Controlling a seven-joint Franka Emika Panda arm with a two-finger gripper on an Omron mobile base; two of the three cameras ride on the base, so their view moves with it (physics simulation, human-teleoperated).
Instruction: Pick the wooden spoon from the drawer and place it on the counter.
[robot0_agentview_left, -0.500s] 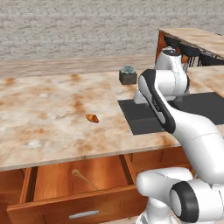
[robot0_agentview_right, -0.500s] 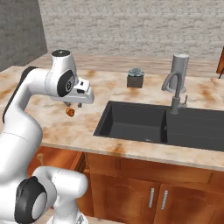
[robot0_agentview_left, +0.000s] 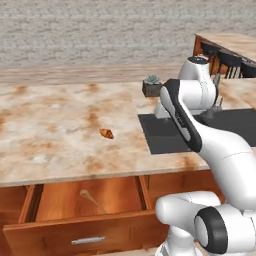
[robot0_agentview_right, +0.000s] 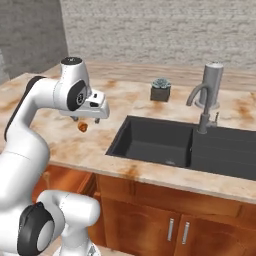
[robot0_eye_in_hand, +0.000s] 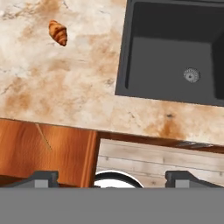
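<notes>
One wooden spoon (robot0_agentview_left: 90, 197) in open drawer (robot0_agentview_left: 85, 235), handle partly hidden, end effector (robot0_eye_in_hand: 109, 177) spread, empty.

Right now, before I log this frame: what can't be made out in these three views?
- Spoon: in the hand view the counter edge covers its bowl end, leaving a thin sliver of handle.
- Drawer: left end cut off by the left base view's edge; its back is under the counter.
- Hand: fingertips cut off at the hand view's bottom.
- Croissant: partly behind the hand in the right base view.
</notes>
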